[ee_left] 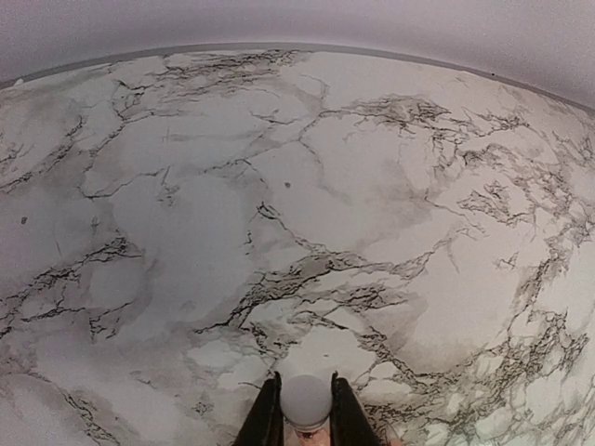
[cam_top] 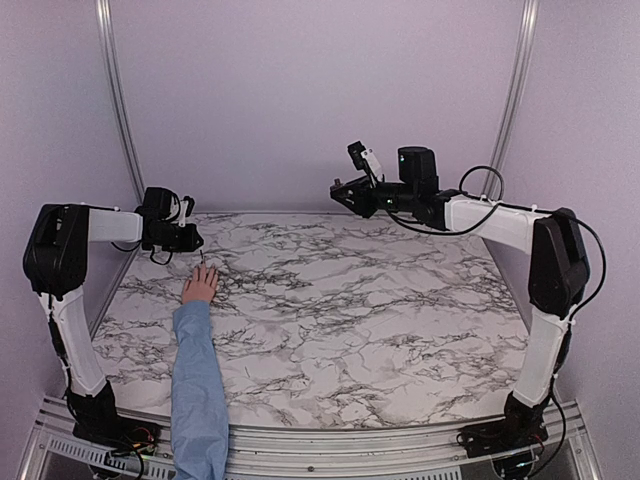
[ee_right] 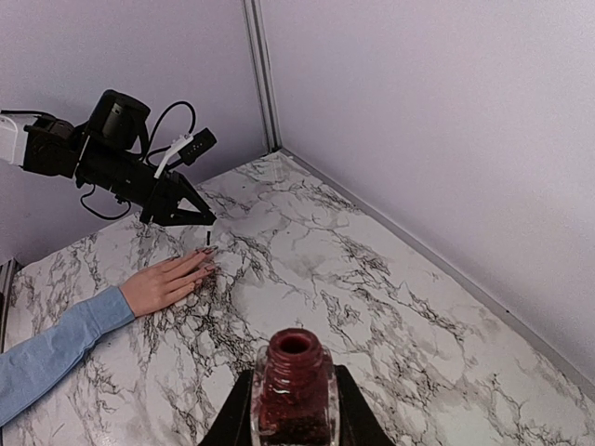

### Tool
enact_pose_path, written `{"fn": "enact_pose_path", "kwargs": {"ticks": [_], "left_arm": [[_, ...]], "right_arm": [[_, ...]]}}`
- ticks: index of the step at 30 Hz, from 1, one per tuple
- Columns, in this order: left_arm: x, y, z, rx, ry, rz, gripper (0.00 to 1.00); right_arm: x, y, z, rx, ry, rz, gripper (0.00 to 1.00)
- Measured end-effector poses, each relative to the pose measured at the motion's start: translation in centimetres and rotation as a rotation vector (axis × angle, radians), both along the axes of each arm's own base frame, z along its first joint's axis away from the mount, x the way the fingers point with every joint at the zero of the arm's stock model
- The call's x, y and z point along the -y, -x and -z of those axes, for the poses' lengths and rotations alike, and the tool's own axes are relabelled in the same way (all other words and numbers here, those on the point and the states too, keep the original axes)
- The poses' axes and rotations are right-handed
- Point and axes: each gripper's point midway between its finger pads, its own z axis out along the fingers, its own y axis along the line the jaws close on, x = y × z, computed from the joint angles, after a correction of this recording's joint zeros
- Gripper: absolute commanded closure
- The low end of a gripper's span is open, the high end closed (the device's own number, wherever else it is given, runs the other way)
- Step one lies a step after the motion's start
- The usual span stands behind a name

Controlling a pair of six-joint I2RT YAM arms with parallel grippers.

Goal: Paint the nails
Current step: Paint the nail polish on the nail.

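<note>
Marbled tabletop (cam_top: 400, 300), tiny dark nails (ee_right: 208, 253) on flat fingers (ee_right: 186, 268); left hand (ee_right: 205, 220) clamped on brush cap (ee_left: 306, 401), right hand (cam_top: 342, 191) on bottle (ee_right: 294, 386).

No readable text, labels, brands or numbers on anything in view

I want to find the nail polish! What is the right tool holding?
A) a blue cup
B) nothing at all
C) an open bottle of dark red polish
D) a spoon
C: in the right wrist view, the right tool is closed around an open bottle of dark red polish. The bottle's top is off, and a white cap sits in the left tool.
</note>
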Motion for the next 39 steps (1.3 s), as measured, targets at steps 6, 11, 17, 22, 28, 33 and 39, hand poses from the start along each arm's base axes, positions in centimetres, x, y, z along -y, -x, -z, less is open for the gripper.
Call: {"fn": "enact_pose_path", "kwargs": {"ticks": [6,11,17,22,28,33,39], "left_arm": [[0.06,0.01,0.04,-0.001,0.000,0.001,1.00],[0.20,0.04,0.06,-0.001,0.000,0.004,1.00],[0.18,0.06,0.40,-0.008,-0.001,0.003,1.00],[0.15,0.08,0.78,-0.016,-0.003,0.002,1.00],[0.05,0.05,0.81,-0.015,-0.008,-0.003,1.00],[0.01,0.04,0.83,-0.015,-0.009,-0.004,1.00],[-0.13,0.00,0.86,-0.015,-0.015,-0.010,1.00]], "right_arm": [[0.00,-0.01,0.00,0.000,0.000,0.000,1.00],[0.00,-0.01,0.00,0.000,0.000,0.000,1.00],[0.00,-0.01,0.00,0.000,0.000,0.000,1.00],[0.00,-0.01,0.00,0.000,0.000,0.000,1.00],[0.00,-0.01,0.00,0.000,0.000,0.000,1.00],[0.00,-0.01,0.00,0.000,0.000,0.000,1.00],[0.00,-0.01,0.00,0.000,0.000,0.000,1.00]]}}
